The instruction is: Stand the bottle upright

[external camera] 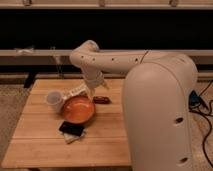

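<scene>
Fingers (92, 91) sit a bit left of mid frame, well above the bench (45, 145), & they are open. They point down at the R end of the bottle (76, 91); can't tell if they touch it. The bottle lies on its side on the bench, slanted, btwn the fingers & the white cup (55, 99) to its L. The cup stands up. Just below the bottle is an orange bowl (78, 109), w/ its rim close to the cup. A small red-brown thing (101, 99) lies flat just R of the bowl. Lower down, near the bowl, a black flat thing (71, 129) rests on the bench. The white arm (112, 61) bends up from the fingers, then runs R to the big white robot body (160, 115) on the R side of the frame.
</scene>
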You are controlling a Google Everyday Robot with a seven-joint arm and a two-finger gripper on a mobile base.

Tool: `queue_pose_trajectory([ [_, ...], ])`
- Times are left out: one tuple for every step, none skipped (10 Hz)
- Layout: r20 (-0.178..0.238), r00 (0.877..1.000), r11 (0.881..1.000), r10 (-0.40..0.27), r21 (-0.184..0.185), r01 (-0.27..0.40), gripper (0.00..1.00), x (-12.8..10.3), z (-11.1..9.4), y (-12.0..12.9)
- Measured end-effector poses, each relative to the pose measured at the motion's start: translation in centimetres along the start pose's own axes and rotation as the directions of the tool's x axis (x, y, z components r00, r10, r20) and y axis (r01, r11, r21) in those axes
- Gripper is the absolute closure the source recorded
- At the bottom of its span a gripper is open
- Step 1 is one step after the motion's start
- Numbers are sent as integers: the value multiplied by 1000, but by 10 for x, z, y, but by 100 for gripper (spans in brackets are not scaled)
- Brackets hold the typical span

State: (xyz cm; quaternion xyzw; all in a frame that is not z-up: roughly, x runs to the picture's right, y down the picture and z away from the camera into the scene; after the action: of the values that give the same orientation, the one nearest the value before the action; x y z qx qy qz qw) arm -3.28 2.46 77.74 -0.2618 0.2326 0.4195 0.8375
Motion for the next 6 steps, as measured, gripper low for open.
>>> queue_pose_trajectory([
  [1,1000,1000,-2,2,2,30,-1,0,0],
  [11,1000,1000,-27,10,27,30,-4,0,-3],
  [37,997,998,-64,13,63,30,-16,2,-7],
  [57,992,994,-110,16,109,30,-31,3,-11],
  [72,985,987,-159,16,158,30,-45,6,-11],
  [94,966,970,-242,19,241,30,-65,9,-9],
])
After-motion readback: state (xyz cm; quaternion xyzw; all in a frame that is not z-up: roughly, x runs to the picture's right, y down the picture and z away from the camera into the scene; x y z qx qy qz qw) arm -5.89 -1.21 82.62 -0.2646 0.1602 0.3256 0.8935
